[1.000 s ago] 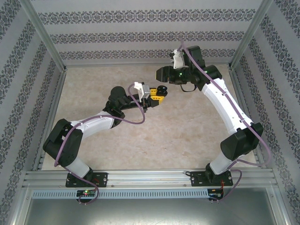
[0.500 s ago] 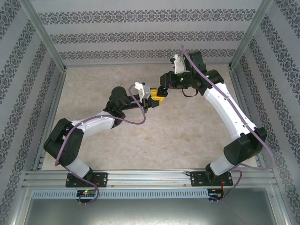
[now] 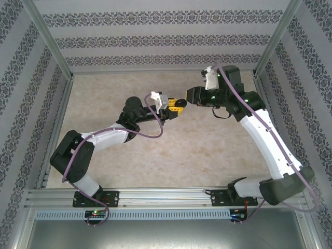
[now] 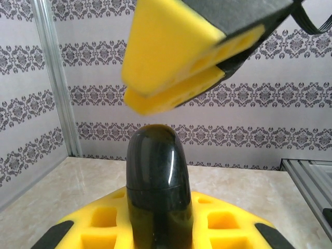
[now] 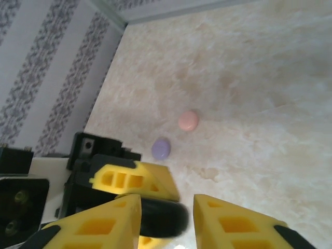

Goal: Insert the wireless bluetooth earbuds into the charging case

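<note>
**Right gripper [image 3: 187, 99] backed off black charging case [image 4: 158, 181]**
Its fingers stand apart, empty, just beside the case, which left gripper [image 3: 175, 105] clamps in mid-air. Case looks shut, so insertion likely is finished; expect the right arm to keep backing away.

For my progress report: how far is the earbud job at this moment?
Done: earbuds likely inserted. In hand: left end effector clamps the black case, seemingly closed; right end effector open beside it. Remaining: no earbuds lie on the table.
</note>
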